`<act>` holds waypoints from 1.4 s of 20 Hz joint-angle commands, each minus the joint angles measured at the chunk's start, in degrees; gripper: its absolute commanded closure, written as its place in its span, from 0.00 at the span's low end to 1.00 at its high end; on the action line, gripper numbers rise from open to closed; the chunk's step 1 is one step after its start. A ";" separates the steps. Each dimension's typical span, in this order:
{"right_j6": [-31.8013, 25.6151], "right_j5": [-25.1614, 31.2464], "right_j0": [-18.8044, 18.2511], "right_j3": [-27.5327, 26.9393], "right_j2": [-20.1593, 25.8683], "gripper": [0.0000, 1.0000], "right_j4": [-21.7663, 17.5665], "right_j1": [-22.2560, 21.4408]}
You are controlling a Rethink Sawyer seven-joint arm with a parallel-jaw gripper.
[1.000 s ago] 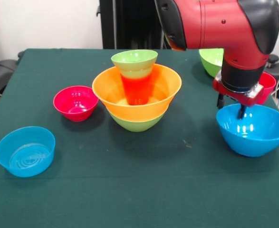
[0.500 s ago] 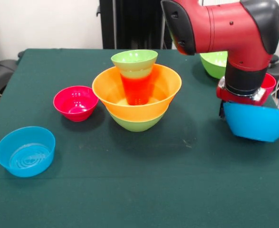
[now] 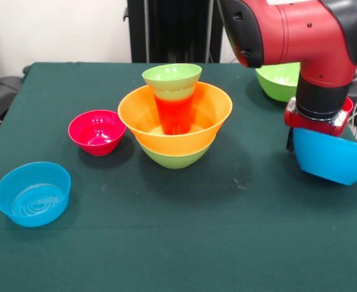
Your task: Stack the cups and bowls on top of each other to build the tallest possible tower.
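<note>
**Big blue bowl tipped; tower only partly built**

The big blue bowl (image 3: 333,161) is tilted, still resting on the desk (image 3: 178,243), at the right of the front view. It is tipped up by the claw (image 3: 297,141), whose tips are mostly hidden behind the bowl; the claw is open, not closed on the rim.

The tower (image 3: 174,115) stands near the middle of the desk. A big green bowl (image 3: 174,159) is at the bottom, the very wide orange bowl (image 3: 166,131) is nested in it, a red cup (image 3: 175,112) stands inside that, and a small green bowl (image 3: 172,76) sits on top.

Still loose are a small red bowl (image 3: 97,131) just beside the tower, a small blue bowl (image 3: 32,193) well apart at the near left, and a second big green bowl (image 3: 280,79) at the far right. Something red is partly hidden behind the arm. Roughly half the work is judged left.

No brand, label or writing can be read anywhere.
</note>
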 commanded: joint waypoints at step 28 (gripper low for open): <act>-2.92 2.23 1.43 -6.15 -3.69 0.00 -5.74 1.86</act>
